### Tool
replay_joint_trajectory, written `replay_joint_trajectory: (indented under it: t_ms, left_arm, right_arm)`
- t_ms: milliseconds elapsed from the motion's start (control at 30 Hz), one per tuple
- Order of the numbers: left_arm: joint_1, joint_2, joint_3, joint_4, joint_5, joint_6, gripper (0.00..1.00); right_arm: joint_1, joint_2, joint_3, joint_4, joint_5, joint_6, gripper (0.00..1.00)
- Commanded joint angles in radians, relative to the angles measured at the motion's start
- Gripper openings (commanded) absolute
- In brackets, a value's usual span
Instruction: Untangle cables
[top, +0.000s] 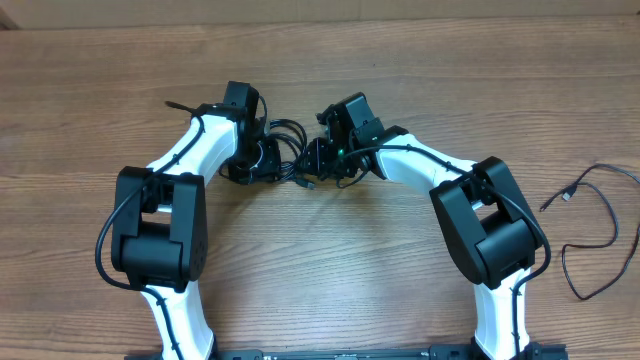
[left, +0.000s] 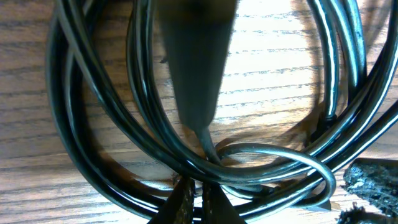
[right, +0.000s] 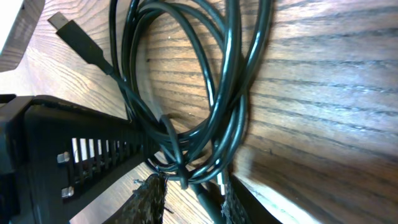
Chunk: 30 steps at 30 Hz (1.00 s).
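The left pincer (left: 198, 202) is pinched almost closed on a strand of the thin black looped cables (right: 239, 93). The right pincer (right: 191, 199) is partly open, with strands between its fingers. The bundle lies toward 12 o'clock on the brown wooden tabletop (top: 320, 280). One more thin black cable (top: 616, 228) lies at 3 o'clock.

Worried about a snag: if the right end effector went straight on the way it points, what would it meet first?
The cables: their loops lie between the right end effector's fingertips and run on ahead. Beyond them looks like bare table, though depth is unclear.
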Motion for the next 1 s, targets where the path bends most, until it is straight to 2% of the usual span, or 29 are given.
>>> replay_joint_trajectory:
  t_ms: [0,267,500,700,800,967]
  left_arm:
    - [-0.001,0.031,-0.025,0.003,-0.063,0.000,0.09]
    - [-0.001,0.031,-0.025,0.008,-0.063,0.000,0.09]
    - [-0.001,0.031,-0.025,0.006,-0.063,0.001,0.09]
    - [-0.001,0.031,-0.025,0.007,-0.063,0.000,0.09]
    - [-0.001,0.031,-0.025,0.007,-0.063,0.000,0.09]
    - [-0.001,0.031,-0.025,0.006,-0.063,0.001,0.09]
  right_arm:
    - [0.001,-0.006,0.023,0.011,0.021,0.000,0.31]
    - [0.043,-0.006,0.023,0.030,0.030,0.000,0.31]
    - [0.111,-0.006,0.023,0.031,0.188,0.000,0.31]
    - [0.111,-0.003,0.021,0.060,0.202,0.000,0.34]
    - [0.111,0.009,0.019,0.061,0.202,0.000,0.32]
    - [0.111,0.022,0.013,0.063,0.202,0.000,0.23]
